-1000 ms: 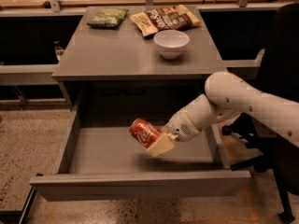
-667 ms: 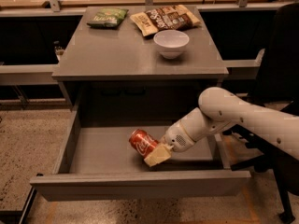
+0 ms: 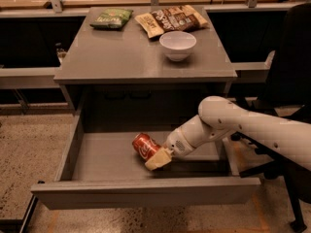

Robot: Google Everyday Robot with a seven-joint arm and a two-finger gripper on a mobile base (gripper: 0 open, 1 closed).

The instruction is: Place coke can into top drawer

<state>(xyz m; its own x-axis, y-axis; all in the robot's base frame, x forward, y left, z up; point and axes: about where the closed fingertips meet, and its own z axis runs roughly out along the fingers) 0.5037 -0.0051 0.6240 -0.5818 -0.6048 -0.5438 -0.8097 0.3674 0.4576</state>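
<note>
1. Reaches with the gripper down into the open top drawer, coming in from the right on a white arm that crosses the drawer's right side.
2. Releases the coke can with the jaws opening at its lower, right-hand end; shows only one pale finger plainly, under and in front of the can.
3. Leaves the can tilted, with its upper end pointing up and to the left, away from the jaws, and the white script facing the camera.
4. Keeps the can inside the drawer, near the middle, low over the grey floor; cannot tell whether touching that floor or just above it.
5. Leaves the can nearer the drawer's back wall than its front panel, well apart from the left wall.
6. Above, on the tabletop: a white bowl near the right edge, a green snack bag at the far left, and brown snack bags just behind the bowl.
</note>
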